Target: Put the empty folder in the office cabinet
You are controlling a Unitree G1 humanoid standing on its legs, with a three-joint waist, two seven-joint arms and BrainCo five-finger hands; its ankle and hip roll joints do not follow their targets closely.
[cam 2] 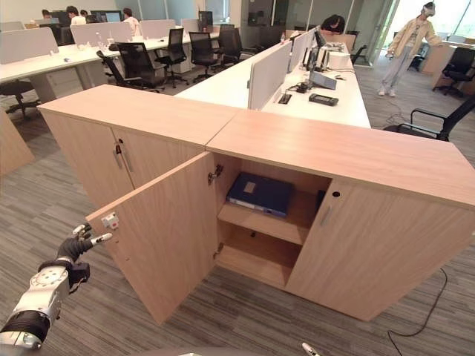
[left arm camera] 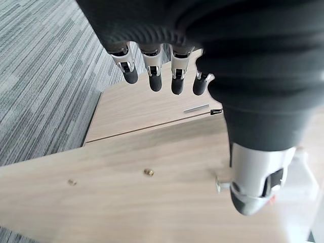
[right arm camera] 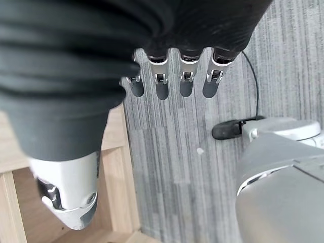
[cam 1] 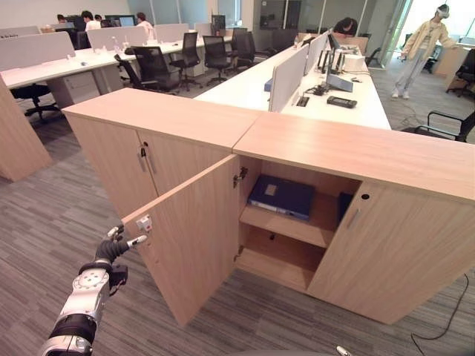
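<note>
Left hand (cam 1: 119, 243), fingers loosely spread and holding nothing, hovers just beside the outer edge of the open light-wood cabinet door (cam 1: 194, 233). Dark blue flat folder (cam 1: 281, 196) lies on the upper shelf (cam 1: 293, 224) inside the low light-wood office cabinet (cam 1: 356, 152). Right hand (right arm camera: 172, 76), fingers straight and relaxed, hangs over grey striped carpet (right arm camera: 172, 147) near the cabinet.

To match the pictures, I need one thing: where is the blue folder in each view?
Left eye view: folder lies flat on the upper shelf, right of centre.
Right eye view: folder on the same shelf, near centre.
Left wrist view: carpet and wood panel.
Right wrist view: carpet.
Shared landmark: the open door, just left of the folder in both eye views.
</note>
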